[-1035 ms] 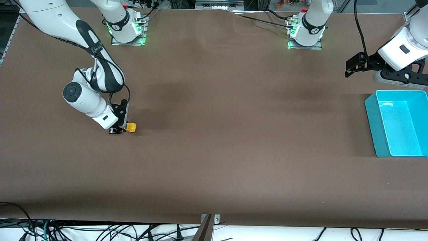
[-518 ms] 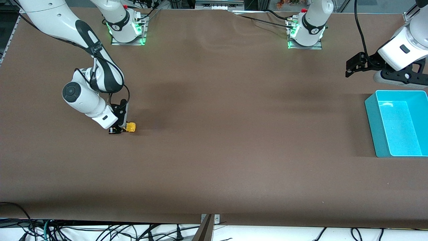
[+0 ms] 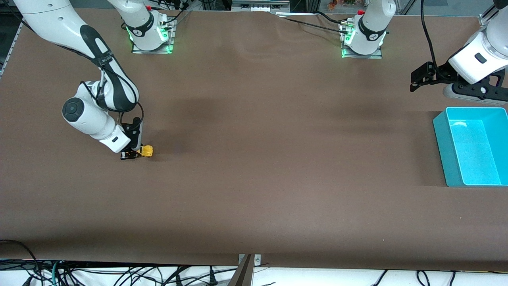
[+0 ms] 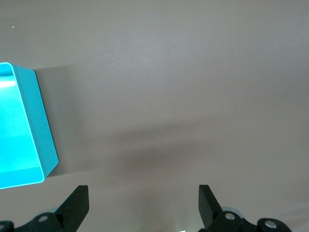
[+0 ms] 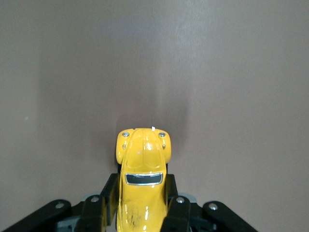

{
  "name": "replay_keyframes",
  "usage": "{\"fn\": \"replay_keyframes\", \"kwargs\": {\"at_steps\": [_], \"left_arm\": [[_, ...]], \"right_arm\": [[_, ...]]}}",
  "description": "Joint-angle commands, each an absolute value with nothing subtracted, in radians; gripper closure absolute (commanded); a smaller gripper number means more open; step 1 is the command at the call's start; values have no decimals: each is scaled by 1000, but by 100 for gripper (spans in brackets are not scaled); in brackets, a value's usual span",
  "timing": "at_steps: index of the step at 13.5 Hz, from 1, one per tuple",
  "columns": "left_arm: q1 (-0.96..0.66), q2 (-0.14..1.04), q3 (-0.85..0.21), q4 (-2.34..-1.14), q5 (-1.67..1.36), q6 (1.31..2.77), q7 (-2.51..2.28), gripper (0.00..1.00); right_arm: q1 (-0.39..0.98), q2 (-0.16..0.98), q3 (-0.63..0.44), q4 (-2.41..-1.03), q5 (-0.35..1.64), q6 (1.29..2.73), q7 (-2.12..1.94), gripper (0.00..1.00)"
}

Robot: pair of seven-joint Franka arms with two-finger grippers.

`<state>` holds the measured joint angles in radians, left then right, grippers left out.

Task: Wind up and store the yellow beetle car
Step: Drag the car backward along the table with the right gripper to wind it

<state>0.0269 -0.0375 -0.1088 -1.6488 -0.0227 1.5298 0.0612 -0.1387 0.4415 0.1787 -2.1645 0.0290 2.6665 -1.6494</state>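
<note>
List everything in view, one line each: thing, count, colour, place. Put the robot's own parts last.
yellow beetle car: one, bright yellow with dark windows, on the table toward the right arm's end, clamped between the right gripper's fingers.
bin: one, turquoise, open-topped, nothing visible inside, on the table at the left arm's end.
table: one, covered in brown, under everything.
cables: several, dark, along the table edge nearest the front camera.
right gripper: one, black on a white arm, down at the table, shut on the car.
left gripper: one, black on a white arm, open, waiting over bare table beside the bin.
</note>
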Motion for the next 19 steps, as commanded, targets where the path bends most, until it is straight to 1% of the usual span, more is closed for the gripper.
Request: {"fn": "replay_keyframes", "kwargs": {"at_steps": [1, 5, 8, 14, 16, 19], "left_arm": [[31, -34, -112, -1626, -11, 1509, 55, 0], [31, -35, -112, -1626, -11, 1509, 55, 0], [31, -35, -113, -1626, -11, 1508, 55, 0], [31, -34, -114, -1626, -11, 1508, 55, 0], [31, -34, -112, -1626, -11, 1508, 55, 0], [31, -34, -112, -1626, -11, 1509, 55, 0]], "right_arm": [[-198, 468, 183, -2180, 38, 2663, -1735, 60], [-258, 469, 183, -2183, 38, 2657, -1819, 60], [-342, 485, 183, -2183, 38, 2646, -1936, 60], [-462, 486, 183, -2181, 38, 2614, -2069, 60], [-465, 486, 183, -2180, 40, 2614, -2069, 60], [-465, 485, 184, -2171, 40, 2612, -2039, 58]]}}
